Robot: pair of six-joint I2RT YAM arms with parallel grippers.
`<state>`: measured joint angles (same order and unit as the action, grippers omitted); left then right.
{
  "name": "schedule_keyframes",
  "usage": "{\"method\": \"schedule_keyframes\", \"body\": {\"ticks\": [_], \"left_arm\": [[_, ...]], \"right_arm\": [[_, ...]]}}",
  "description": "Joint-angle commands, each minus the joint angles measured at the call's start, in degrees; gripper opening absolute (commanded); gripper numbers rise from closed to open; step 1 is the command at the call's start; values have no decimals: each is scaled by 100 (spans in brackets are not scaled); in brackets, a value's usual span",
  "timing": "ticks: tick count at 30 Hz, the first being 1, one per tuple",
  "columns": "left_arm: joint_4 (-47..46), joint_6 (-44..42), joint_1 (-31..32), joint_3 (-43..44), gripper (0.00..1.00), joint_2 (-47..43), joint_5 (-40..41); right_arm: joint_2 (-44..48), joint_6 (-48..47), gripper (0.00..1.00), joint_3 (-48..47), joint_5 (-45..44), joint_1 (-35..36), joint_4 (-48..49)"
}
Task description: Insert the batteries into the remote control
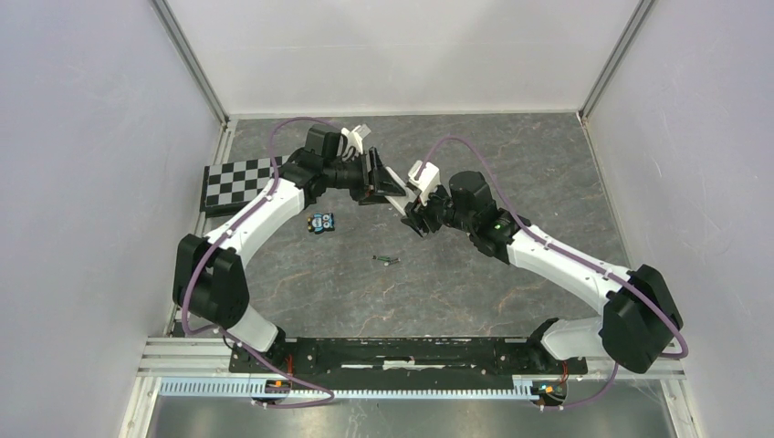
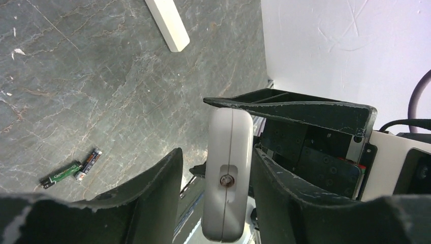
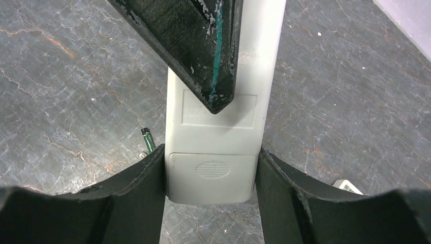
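The white remote (image 3: 213, 173) is held above the table, back side up, with its ribbed battery cover closed. My right gripper (image 3: 212, 152) is shut on its cover end, both fingers pressed against its sides. My left gripper (image 2: 216, 152) straddles the other end (image 2: 228, 168). Its right finger touches the remote and a gap shows at its left finger, so it is open. One left finger (image 3: 203, 51) lies across the remote's back. Two batteries, one green (image 2: 61, 174) and one dark reddish (image 2: 89, 161), lie on the table below. They also show in the top view (image 1: 388, 261), in front of both grippers (image 1: 376, 182) (image 1: 413, 214).
A checkerboard plate (image 1: 239, 182) lies at the far left. A small blue item (image 1: 320, 222) sits by the left arm. A white flat bar (image 2: 167, 25) lies on the dark stone table. A small white piece with a printed code (image 3: 348, 186) lies right of the remote. White walls enclose the table.
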<state>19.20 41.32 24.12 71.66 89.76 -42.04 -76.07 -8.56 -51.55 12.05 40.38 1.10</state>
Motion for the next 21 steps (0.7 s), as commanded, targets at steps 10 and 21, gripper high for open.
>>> {"method": "schedule_keyframes", "body": {"ticks": [10,21], "left_arm": [[-740,165,-38,-38,3,-88,-576],[-2501,539,-346,-505,2,-757,-604]], "right_arm": [[439,203,72,-347,39,-21,193],[1326,5560,98,1034,822,-1221,3056]]}}
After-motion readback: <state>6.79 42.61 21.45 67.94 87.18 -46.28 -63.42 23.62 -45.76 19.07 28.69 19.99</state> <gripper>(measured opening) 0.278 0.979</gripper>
